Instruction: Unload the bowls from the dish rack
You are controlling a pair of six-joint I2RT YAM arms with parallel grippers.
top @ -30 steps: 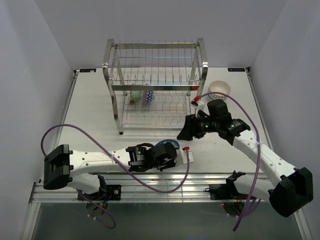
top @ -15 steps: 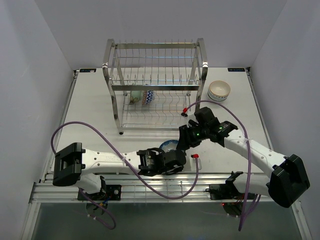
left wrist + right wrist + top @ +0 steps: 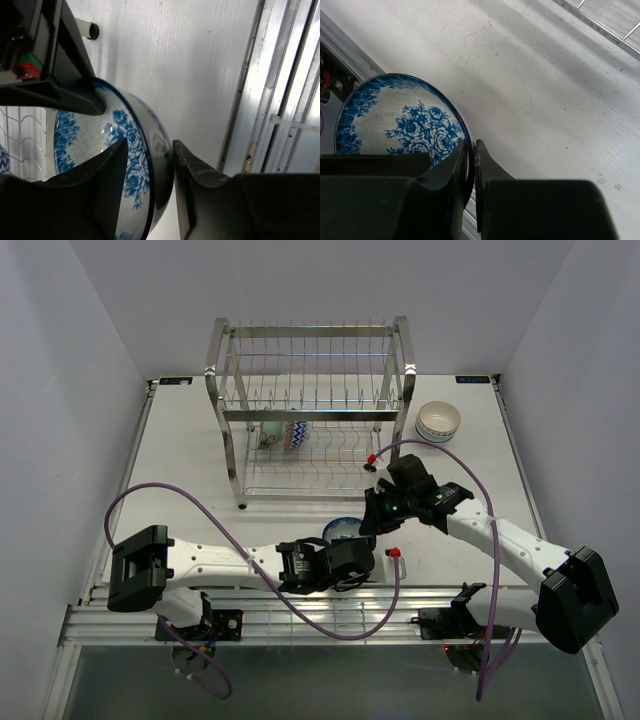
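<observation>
A blue-and-white flowered bowl [image 3: 342,531] [image 3: 135,150] [image 3: 405,125] sits tilted between both grippers, in front of the dish rack [image 3: 310,410]. My right gripper [image 3: 368,523] [image 3: 471,145] is shut on its rim, one finger inside and one outside. From the other side, my left gripper [image 3: 345,543] [image 3: 149,145] straddles the bowl's wall with its jaws parted wider than the wall, so it is open. Two bowls stand on the rack's lower tier: a pale green bowl [image 3: 270,432] and a blue-patterned bowl [image 3: 297,432].
A white bowl with a blue band [image 3: 438,422] stands on the table right of the rack. The metal rail [image 3: 330,600] [image 3: 280,100] runs along the near table edge. Purple cables [image 3: 200,515] loop over the left side. White walls close in on three sides.
The right gripper came down from beside the rack and closed on the bowl's rim. The left arm carried the bowl rightward, and its jaws have widened.
</observation>
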